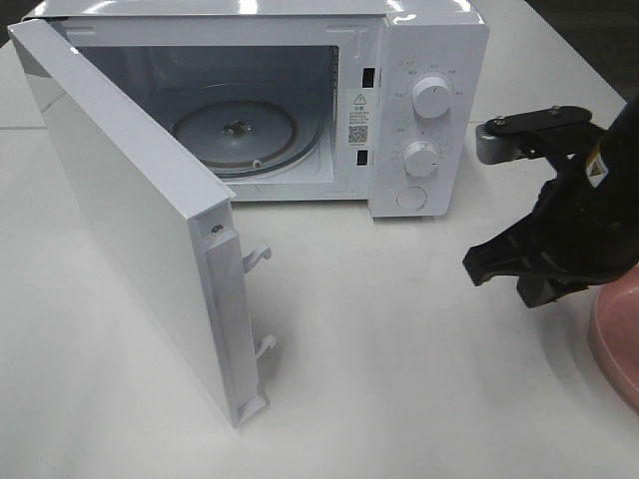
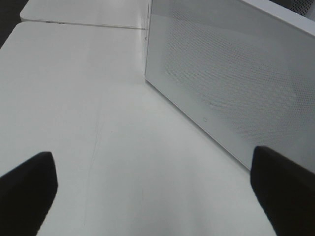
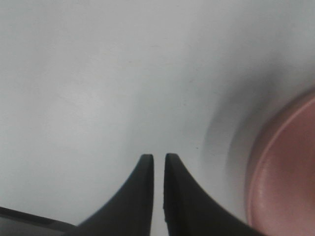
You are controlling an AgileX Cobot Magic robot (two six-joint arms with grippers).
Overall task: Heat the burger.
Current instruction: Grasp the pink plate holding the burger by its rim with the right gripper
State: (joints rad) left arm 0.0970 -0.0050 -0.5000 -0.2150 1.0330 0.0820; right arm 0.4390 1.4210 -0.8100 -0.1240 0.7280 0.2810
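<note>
The burger is out of view in all three frames. My right gripper (image 1: 477,267) hovers low over the white table, right of the microwave (image 1: 424,60), beside the rim of a pink plate (image 1: 619,334). In the right wrist view its fingertips (image 3: 159,157) stand almost together with only a thin slit and nothing between them, and the pink plate (image 3: 285,172) lies close by. My left gripper (image 2: 152,162) is open wide and empty over bare table, next to a white perforated panel of the microwave (image 2: 231,73). It does not show in the exterior view.
The microwave door (image 1: 130,220) is swung wide open toward the front left, latch hooks sticking out. Inside, the glass turntable (image 1: 235,130) holds nothing. Two knobs (image 1: 431,98) and a button sit on the control panel.
</note>
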